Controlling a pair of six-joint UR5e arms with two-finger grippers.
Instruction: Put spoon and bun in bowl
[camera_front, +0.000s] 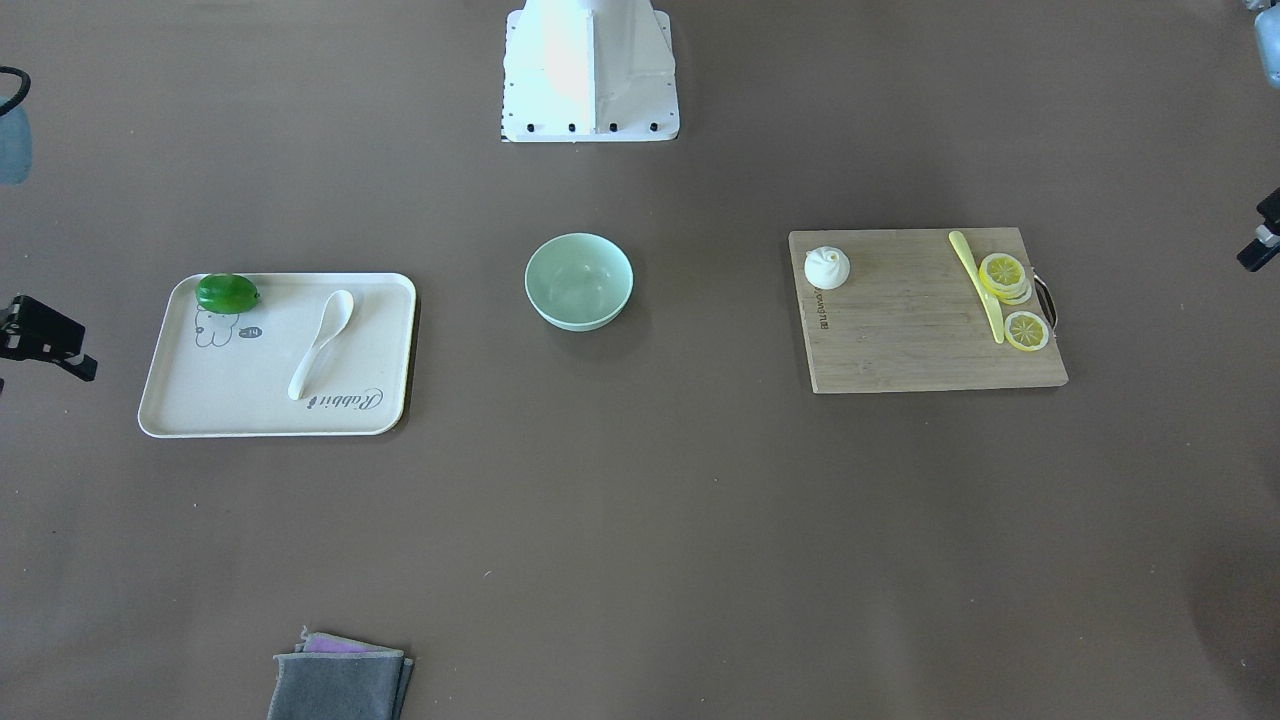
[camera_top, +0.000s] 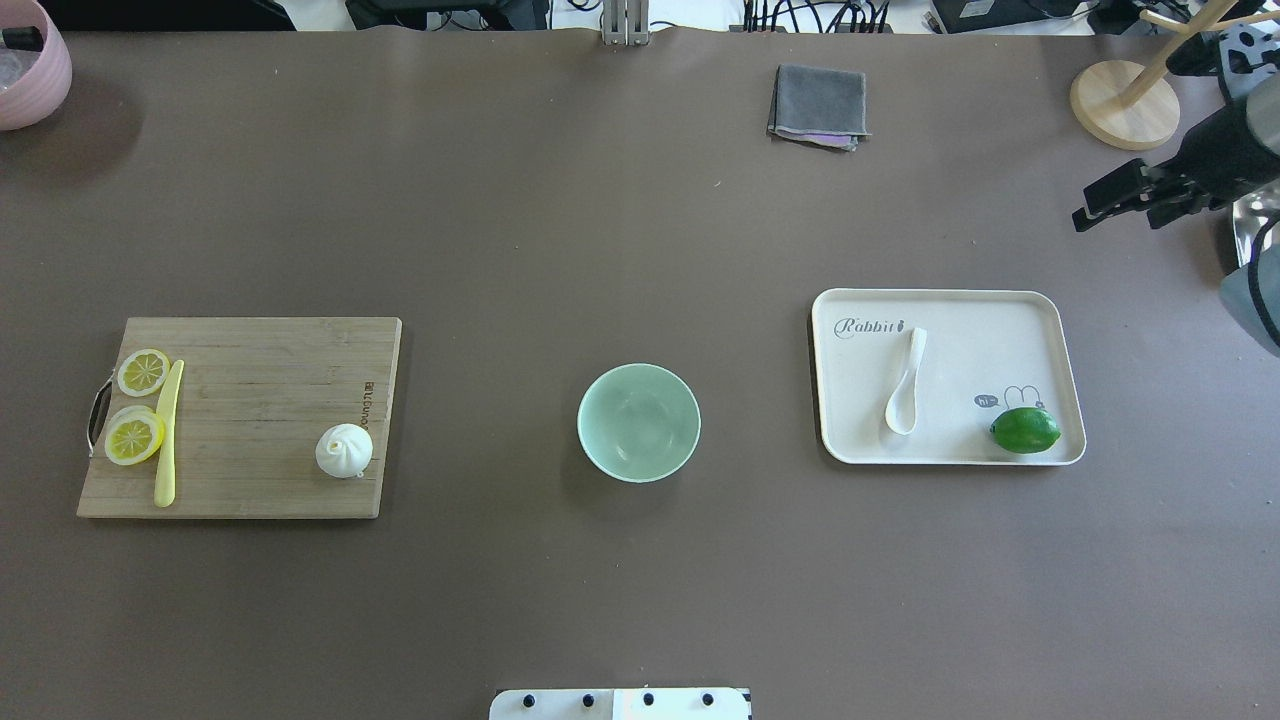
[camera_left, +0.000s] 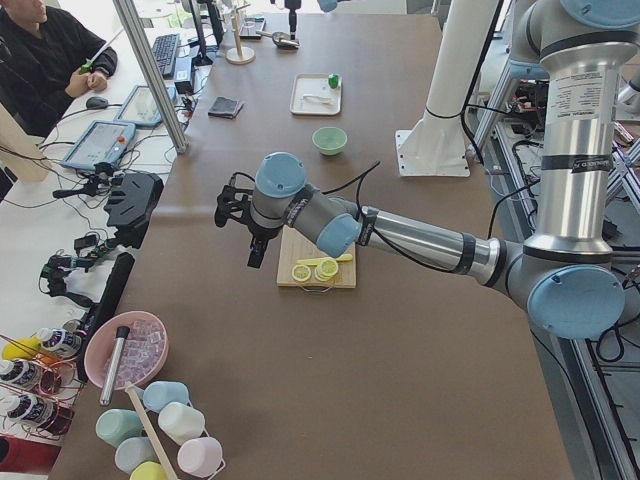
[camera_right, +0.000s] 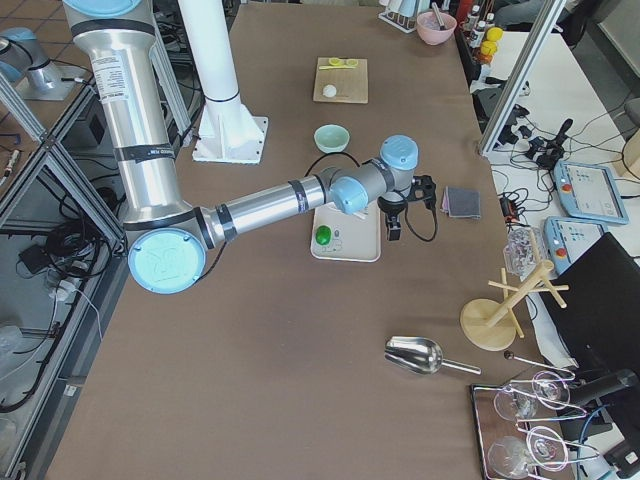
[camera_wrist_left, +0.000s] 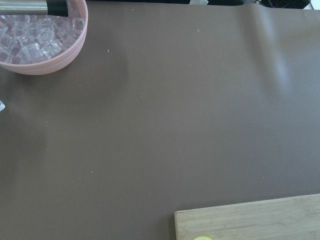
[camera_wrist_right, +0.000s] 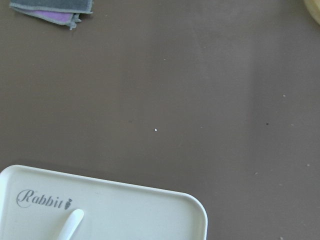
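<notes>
The cream-white spoon lies on a beige tray, scoop toward the robot; it also shows in the overhead view. The white pleated bun sits on a wooden cutting board, at the corner nearest the bowl. The mint-green bowl stands empty between tray and board. My right gripper hovers beyond the tray's far right corner, fingers apart and empty. My left gripper hovers high above the table near the board, open and empty.
A green lime lies on the tray. Lemon slices and a yellow-green knife lie on the board. A folded grey cloth, a pink bowl of ice and a wooden stand sit along the far edge.
</notes>
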